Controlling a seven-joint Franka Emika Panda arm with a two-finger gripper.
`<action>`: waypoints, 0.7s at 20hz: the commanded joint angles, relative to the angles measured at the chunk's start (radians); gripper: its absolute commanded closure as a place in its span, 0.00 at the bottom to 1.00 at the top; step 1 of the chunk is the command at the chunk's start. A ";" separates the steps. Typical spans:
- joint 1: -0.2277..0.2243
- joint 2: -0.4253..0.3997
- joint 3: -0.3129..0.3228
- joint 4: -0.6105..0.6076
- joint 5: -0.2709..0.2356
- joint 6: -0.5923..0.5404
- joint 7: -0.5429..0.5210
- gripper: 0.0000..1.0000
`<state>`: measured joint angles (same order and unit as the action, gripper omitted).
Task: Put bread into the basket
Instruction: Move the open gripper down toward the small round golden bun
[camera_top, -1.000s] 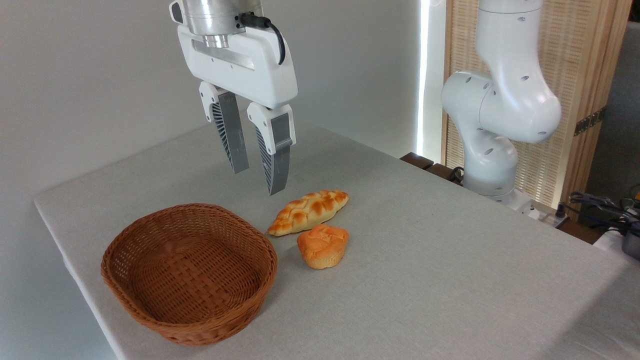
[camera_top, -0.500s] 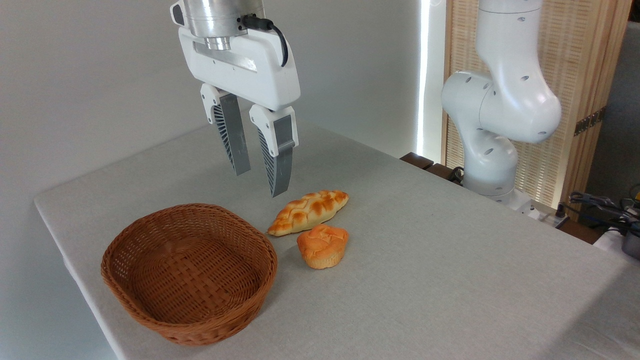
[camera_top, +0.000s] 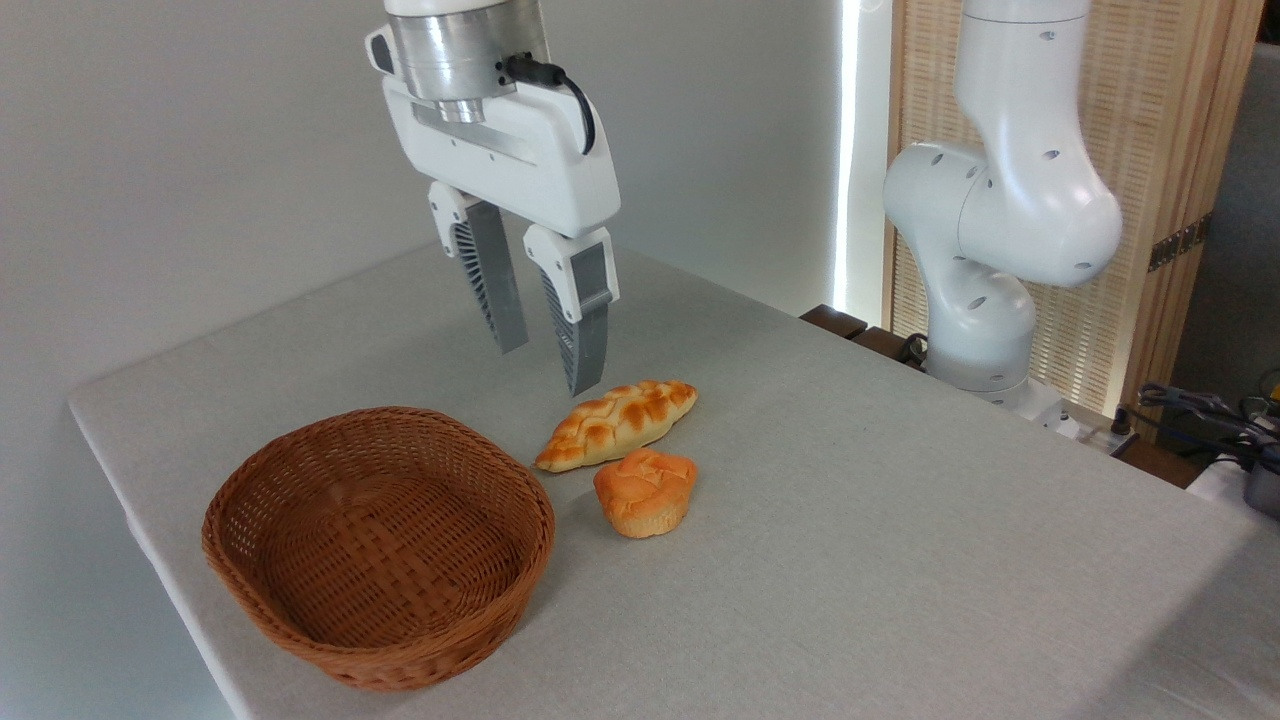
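So the gripper (camera_top: 550, 368) is hanging in the air above the table (camera_top: 900, 520), fingers spread wide with nothing between them, tips just up and left of the braided loaf (camera_top: 615, 423). The bread (camera_top: 645, 491) is sitting on the cloth right in front of that loaf, nearly touching it. The basket (camera_top: 378, 545) is sitting off to the left, near the table's front edge, with nothing lying in it.

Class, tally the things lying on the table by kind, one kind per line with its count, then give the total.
Breads: 2 (round bun, braided loaf)
Baskets: 1 (wicker basket)
Total: 3
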<state>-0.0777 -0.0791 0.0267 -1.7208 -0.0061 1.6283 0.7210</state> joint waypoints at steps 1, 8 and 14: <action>-0.048 -0.105 0.007 -0.164 -0.017 -0.007 0.018 0.00; -0.233 -0.093 -0.004 -0.301 -0.020 0.056 -0.096 0.00; -0.258 -0.099 -0.004 -0.361 0.096 0.169 -0.087 0.00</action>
<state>-0.3331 -0.1578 0.0100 -2.0606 -0.0097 1.7576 0.6182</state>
